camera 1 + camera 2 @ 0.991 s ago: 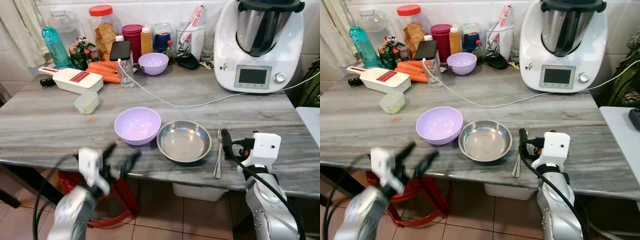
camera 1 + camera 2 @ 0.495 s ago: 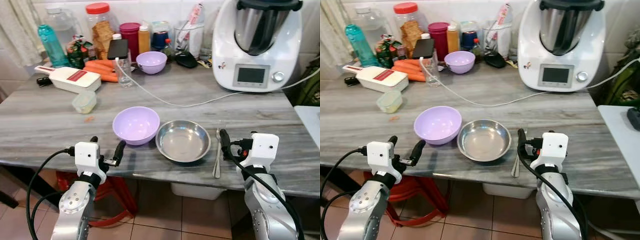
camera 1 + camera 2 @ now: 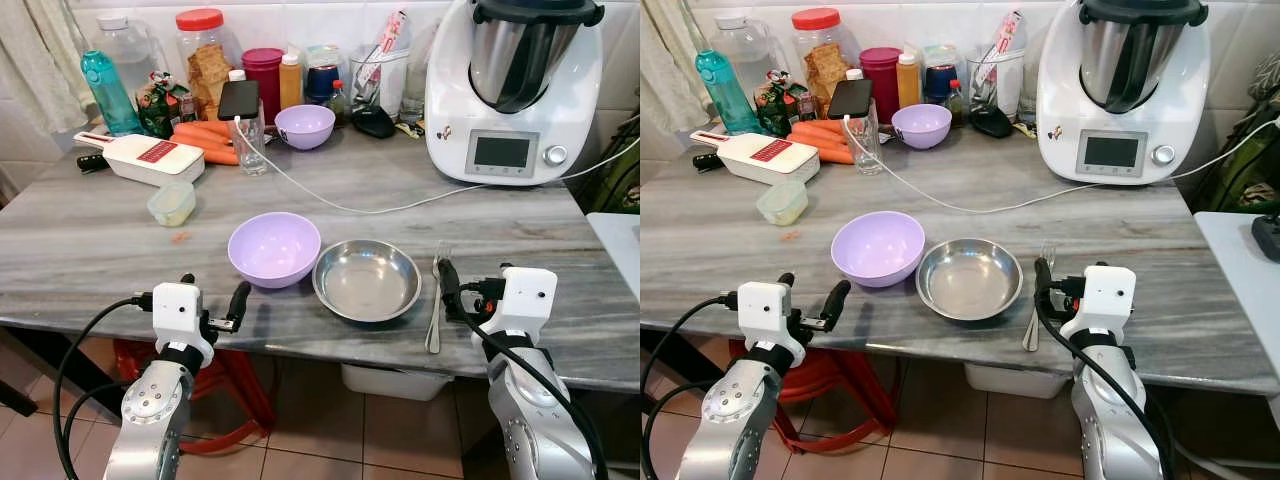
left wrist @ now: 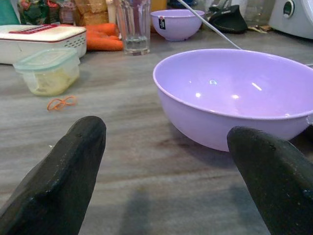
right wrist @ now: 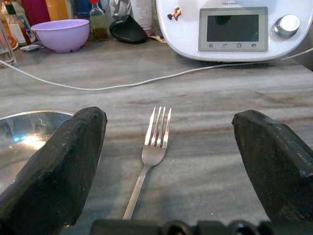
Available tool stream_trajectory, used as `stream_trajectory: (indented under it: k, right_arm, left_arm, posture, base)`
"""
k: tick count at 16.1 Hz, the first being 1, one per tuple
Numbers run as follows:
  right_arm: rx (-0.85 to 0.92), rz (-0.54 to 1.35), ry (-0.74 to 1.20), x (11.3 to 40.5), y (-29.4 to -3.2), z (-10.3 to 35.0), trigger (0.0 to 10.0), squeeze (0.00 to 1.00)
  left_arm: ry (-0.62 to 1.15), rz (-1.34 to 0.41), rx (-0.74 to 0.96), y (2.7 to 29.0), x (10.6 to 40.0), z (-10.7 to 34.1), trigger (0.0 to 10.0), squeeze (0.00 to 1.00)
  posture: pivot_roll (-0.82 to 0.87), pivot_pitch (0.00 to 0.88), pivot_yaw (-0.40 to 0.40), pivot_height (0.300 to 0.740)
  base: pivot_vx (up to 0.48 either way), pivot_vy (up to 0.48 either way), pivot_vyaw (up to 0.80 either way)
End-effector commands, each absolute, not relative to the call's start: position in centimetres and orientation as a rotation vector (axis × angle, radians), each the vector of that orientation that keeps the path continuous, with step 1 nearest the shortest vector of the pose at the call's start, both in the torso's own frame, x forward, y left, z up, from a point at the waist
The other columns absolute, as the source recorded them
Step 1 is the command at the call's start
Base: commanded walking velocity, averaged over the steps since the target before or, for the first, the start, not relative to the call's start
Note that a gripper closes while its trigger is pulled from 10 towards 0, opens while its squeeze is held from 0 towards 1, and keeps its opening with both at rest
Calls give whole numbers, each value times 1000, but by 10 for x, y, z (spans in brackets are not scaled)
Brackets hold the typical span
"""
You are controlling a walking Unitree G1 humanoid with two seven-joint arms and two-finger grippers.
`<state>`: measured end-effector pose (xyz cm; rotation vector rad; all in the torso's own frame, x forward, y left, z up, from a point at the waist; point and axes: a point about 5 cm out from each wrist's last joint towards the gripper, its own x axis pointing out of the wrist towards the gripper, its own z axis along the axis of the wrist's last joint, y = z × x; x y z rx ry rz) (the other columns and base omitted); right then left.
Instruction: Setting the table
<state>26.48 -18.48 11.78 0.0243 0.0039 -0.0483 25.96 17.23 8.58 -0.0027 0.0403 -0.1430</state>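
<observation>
Nearest, at the grey marble table's (image 3: pixel 90 250) front edge: left gripper (image 3: pixel 212 302), black fingers spread wide, aimed at the large lilac plastic bowl (image 3: pixel 274 248). Right gripper (image 5: pixel 171 161), fingers equally spread, straddling the silver metal fork (image 5: pixel 151 152) lying flat. Just beside bowl and fork, between them: shallow round steel dish (image 3: pixel 367 280). Farther back: small lilac bowl (image 3: pixel 305 126), white kitchen machine (image 3: pixel 515 90).

Purple bowls: two, one near (image 3: pixel 274 249) and one far (image 3: pixel 305 126). Steel bowl (image 3: pixel 367 281): one. Fork (image 3: pixel 436 305): one.
</observation>
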Motion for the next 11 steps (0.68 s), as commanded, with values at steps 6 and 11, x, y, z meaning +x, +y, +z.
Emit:
stream_trajectory:
  k: [6,11]
  right_arm:
    - [39,-48,-3,267,-183,118,10000,0]
    - [44,-54,-1,267,-183,118,10000,0]
  left_arm:
    - [39,-145,7,170,262,89,10000,0]
    - [42,-156,8,170,263,89,10000,0]
  posture:
    - [-75,0,47,740]
    - [-79,0,51,740]
  base:
    - [-288,0,0]
    - [-310,0,0]
